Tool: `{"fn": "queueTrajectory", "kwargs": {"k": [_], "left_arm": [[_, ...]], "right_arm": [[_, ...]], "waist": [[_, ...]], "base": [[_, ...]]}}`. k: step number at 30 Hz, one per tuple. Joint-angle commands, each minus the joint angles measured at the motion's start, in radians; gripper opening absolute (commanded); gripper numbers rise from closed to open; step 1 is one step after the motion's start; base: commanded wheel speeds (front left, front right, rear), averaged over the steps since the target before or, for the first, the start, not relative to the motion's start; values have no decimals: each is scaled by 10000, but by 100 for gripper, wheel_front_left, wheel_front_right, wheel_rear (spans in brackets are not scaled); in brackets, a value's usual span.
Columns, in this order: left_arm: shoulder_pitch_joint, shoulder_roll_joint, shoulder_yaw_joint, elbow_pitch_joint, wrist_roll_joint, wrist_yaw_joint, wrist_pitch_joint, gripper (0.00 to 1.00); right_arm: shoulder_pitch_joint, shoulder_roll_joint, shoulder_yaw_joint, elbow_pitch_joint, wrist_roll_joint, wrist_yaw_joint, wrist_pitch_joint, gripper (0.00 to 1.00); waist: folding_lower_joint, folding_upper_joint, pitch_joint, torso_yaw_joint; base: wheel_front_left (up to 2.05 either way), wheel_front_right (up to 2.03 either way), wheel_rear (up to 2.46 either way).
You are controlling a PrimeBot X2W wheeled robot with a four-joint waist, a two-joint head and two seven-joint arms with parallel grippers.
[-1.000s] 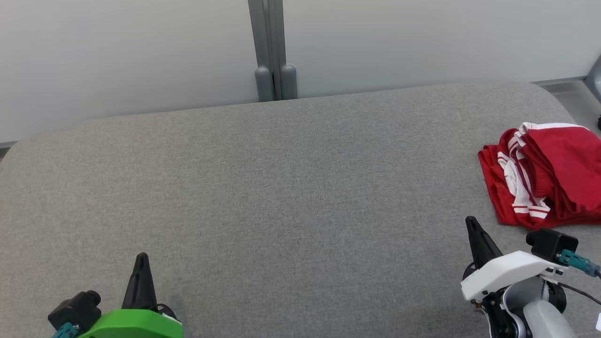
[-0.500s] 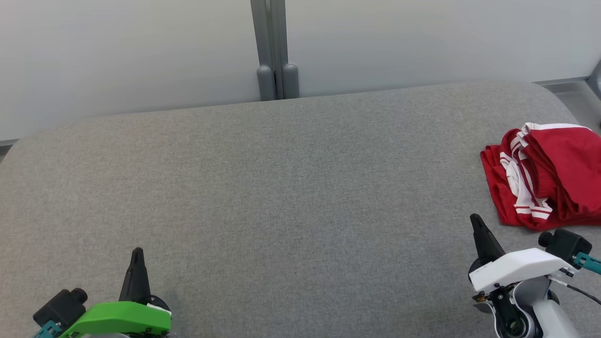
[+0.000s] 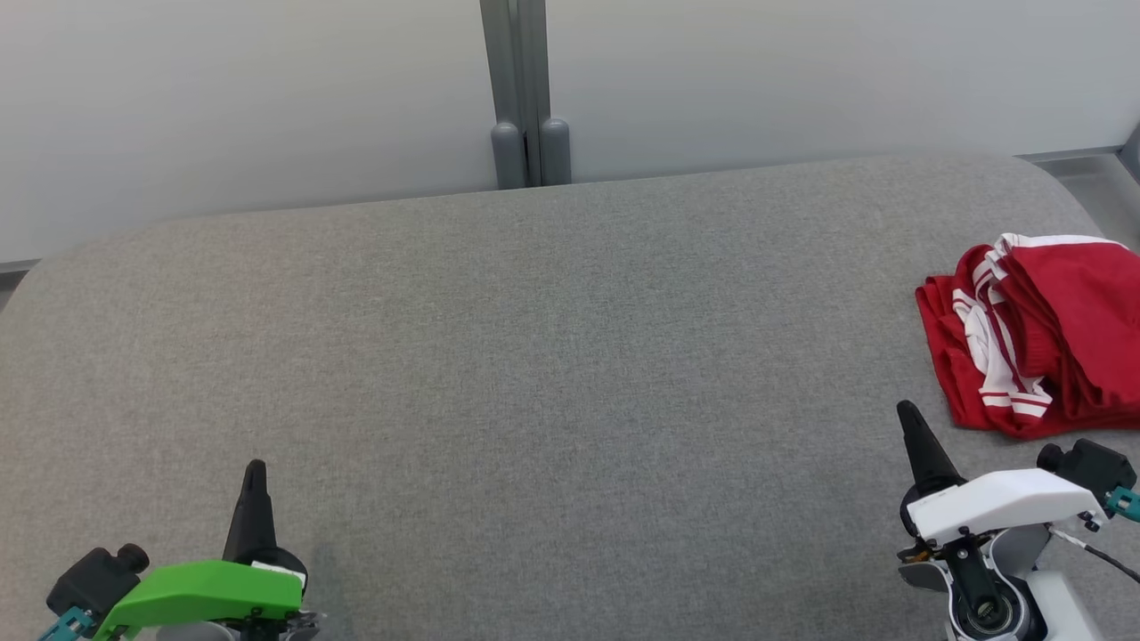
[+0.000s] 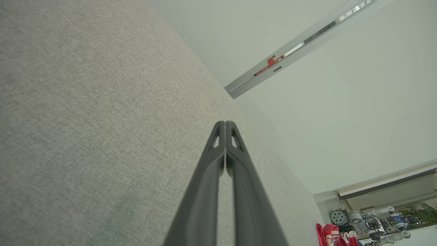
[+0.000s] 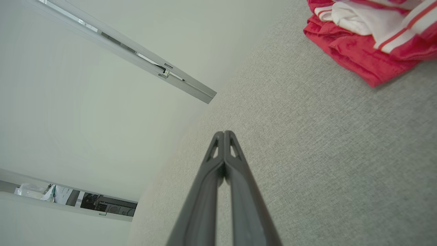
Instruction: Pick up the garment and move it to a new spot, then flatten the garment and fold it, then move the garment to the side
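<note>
The left end effector [image 3: 255, 466] sits low at the near left of the worktop [image 3: 534, 356]. Its green-shelled wrist is level and its two long dark fingers point away, pressed together tip to tip. The right end effector [image 3: 907, 409], on a white-shelled wrist at the near right, has its fingers pressed together too, leaning slightly left. The worktop is covered in grey woven cloth and has rounded corners. The garment [image 3: 1060, 338], red with white stripes, lies bunched in soft folds at the right edge, near the right fingers but apart from them.
</note>
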Motion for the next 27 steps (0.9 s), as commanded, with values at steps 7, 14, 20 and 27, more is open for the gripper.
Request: {"fn": "queueTrajectory", "kwargs": {"k": [7, 14, 20, 27], "left_arm": [[-356, 55, 153, -138, -914, -101, 265, 0], [-417, 59, 231, -145, -1606, -151, 465, 0], [-470, 64, 296, -149, -2159, -198, 619, 0], [-539, 68, 369, -154, -2767, -225, 801, 0]], "right_arm": [[-46, 23, -165, -226, 919, -3, 166, 0], [-27, 67, -267, -290, 1604, -1, 287, 0], [-11, 106, -346, -340, 2158, -1, 388, 0], [5, 150, -431, -398, 2760, -2, 497, 0]], "waist": [[0, 0, 12, 28], [0, 0, 24, 54], [0, 0, 34, 77], [0, 0, 45, 103]], "base": [[0, 0, 0], [0, 0, 0], [0, 0, 0], [0, 0, 0]]}}
